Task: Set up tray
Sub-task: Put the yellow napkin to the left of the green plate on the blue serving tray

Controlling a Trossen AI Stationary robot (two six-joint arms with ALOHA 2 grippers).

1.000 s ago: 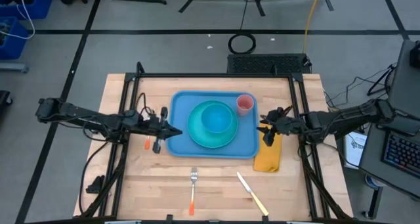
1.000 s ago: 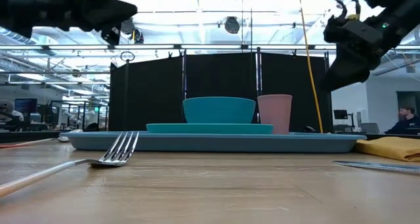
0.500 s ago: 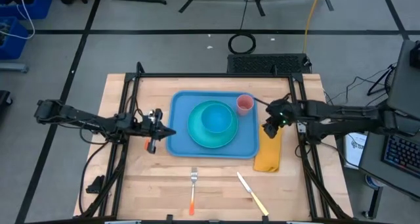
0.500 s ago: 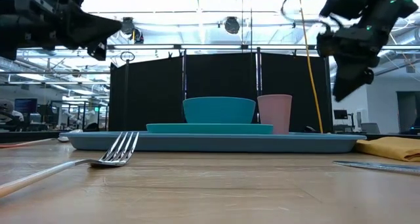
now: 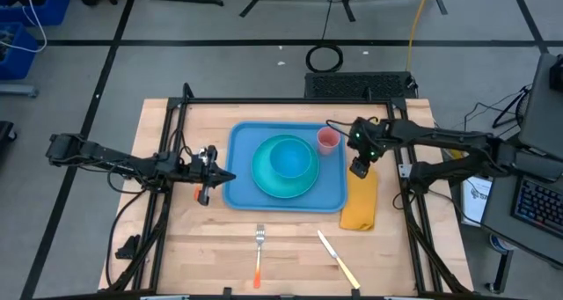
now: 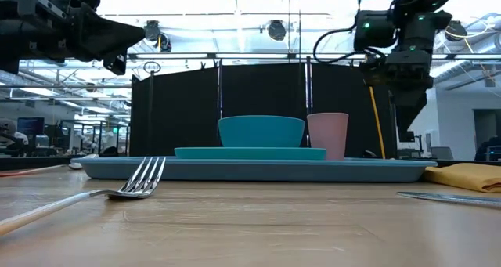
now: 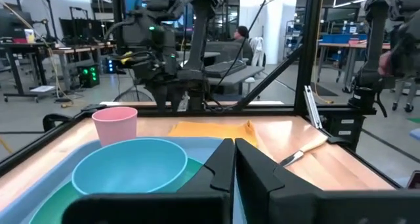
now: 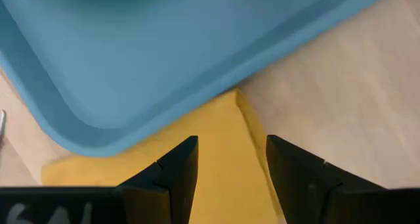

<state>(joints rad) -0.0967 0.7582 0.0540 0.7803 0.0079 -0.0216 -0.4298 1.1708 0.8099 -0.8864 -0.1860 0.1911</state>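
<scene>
The light-blue tray (image 5: 242, 190) lies flat in the middle of the table. It carries a teal plate (image 5: 264, 184) with a teal bowl (image 5: 288, 157) on it, and a pink cup (image 5: 328, 139) at its far right corner. My left gripper (image 5: 230, 177) is shut, points level, and hovers at the tray's left rim (image 7: 59, 178), above it (image 6: 129, 34). My right gripper (image 5: 359, 169) is open and points down over the far end of a yellow napkin (image 8: 210, 178) lying right of the tray. Its fingers (image 8: 177, 168) stand clear above the cloth.
A fork (image 5: 259, 250) with an orange handle and a knife (image 5: 338, 259) lie near the table's front edge. A black frame of rails (image 5: 290, 101) borders the table on the left, far and right sides. Bare wood shows left of the tray.
My right gripper has swung toward the table's far edge along the tray's right rim and tipped from slanting down to pointing steeply down over the napkin, staying open. My left gripper has sunk a little and drawn slightly back toward the table's left edge, then kept still.
</scene>
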